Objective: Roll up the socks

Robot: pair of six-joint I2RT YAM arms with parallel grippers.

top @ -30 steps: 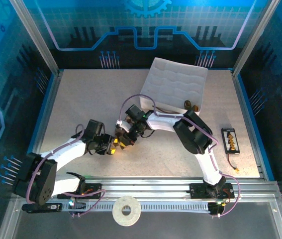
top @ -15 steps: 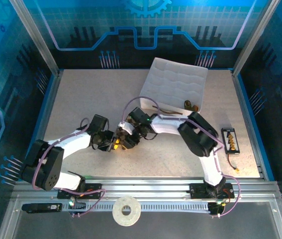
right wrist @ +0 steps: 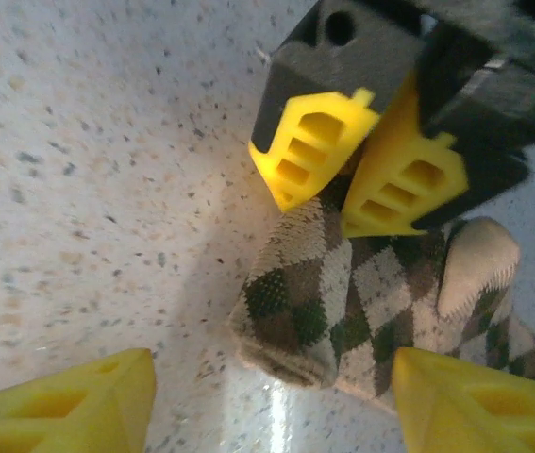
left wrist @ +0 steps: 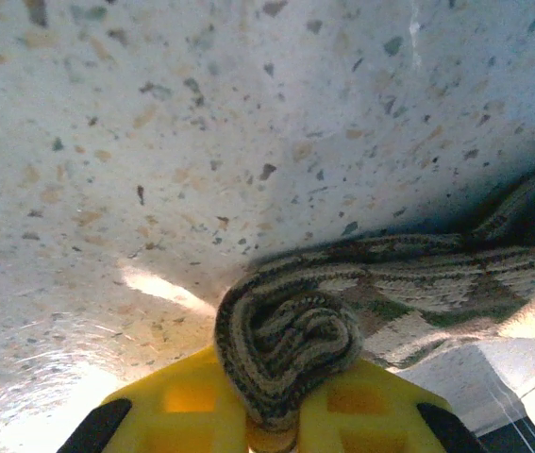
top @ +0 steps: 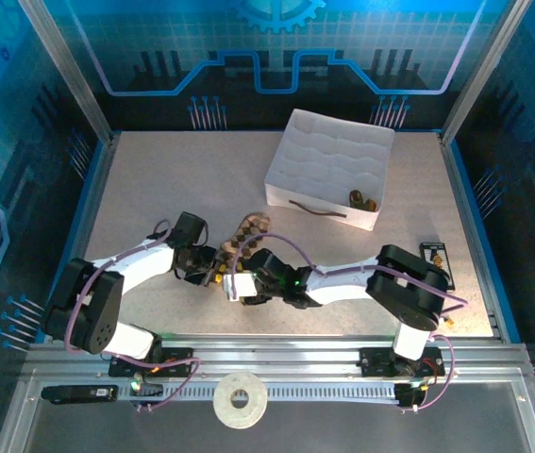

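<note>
Soft, floppy knit: my left claw (left wrist: 272,415) pinches the checked sock (left wrist: 291,335) by its rolled end, likely the surest hold; right claw (right wrist: 272,396) wide.

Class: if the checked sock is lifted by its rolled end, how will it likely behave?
Probably floppy: the checked sock is soft knit, lying limp and creased. Its rolled end looks loosely coiled, so it may unwind once the left gripper releases.
</note>
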